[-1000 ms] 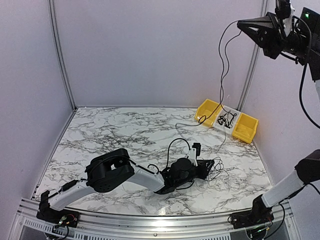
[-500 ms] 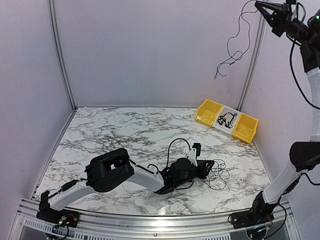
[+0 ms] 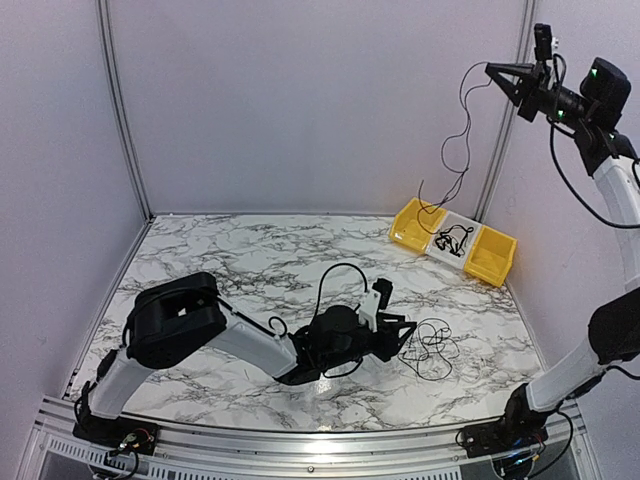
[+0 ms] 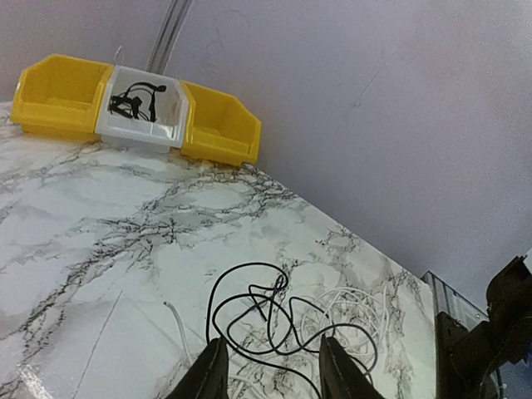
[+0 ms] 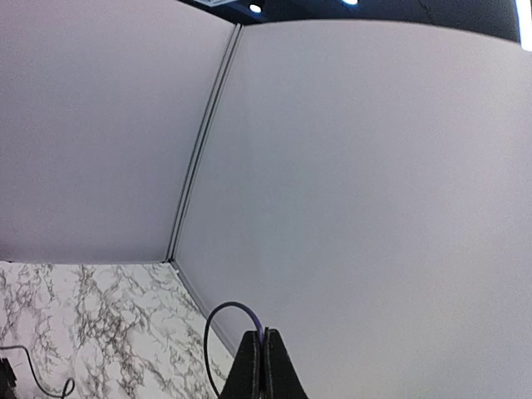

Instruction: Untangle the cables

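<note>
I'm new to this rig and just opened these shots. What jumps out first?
The right gripper, raised high at the upper right, is shut on a thin black cable that dangles toward the bins at the far right. Low on the marble table, the left gripper stands open beside a loose tangle of cables.

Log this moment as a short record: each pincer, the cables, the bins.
left pincer: open, low over the marble table, at the tangle's near edge
right pincer: shut on the hanging cable, raised high by the right wall
hanging cable: one thin black strand, dangling clear of the tangle
tangle: loose loops lying on the table
white bin: holds a small black bundle
yellow bins: one on each side of the white bin
</note>
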`<state>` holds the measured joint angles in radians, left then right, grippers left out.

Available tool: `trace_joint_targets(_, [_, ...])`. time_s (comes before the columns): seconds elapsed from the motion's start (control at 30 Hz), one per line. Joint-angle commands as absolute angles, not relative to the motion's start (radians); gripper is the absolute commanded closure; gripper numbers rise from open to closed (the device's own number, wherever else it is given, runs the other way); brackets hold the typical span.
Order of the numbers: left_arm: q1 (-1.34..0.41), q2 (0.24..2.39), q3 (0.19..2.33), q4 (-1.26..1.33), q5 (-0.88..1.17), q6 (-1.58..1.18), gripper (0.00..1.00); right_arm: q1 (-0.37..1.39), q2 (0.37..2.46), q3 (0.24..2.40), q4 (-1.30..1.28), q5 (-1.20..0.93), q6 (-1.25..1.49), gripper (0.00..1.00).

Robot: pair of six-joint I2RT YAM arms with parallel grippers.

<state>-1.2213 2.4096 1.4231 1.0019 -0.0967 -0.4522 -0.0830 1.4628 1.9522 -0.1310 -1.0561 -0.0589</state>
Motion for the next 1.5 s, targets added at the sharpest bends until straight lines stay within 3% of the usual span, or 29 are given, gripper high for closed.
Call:
trace_joint_targets(0.0, [-1.226,2.218,1.275,1.087,-0.130,-0.354,0.59,-0.087,1.422,1.799,-0.163,-1.002,-0.150,1.00])
trace_joint_targets(0.4, [-1.235,1.863,0.781,1.096,-0.154,-0.431,0.56,-0.086,1.459,1.599,-0.015,-0.869,-0.116,1.00])
trace_joint_targets(0.8, [-1.277,1.818,0.649,1.096,-0.221,-0.462,0.55,-0.086,1.582,1.557,0.148,-0.713,-0.113,1.00])
trace_joint_targets(1.1, [-1.284,1.766,0.634,1.077,-0.211,-0.436,0.55,-0.086,1.762,1.678,0.191,-0.703,-0.046,1.00])
trace_joint_targets(1.47, [-1.297,1.738,0.597,1.071,-0.275,-0.456,0.55,-0.086,2.095,1.995,0.051,-0.632,-0.115,1.00])
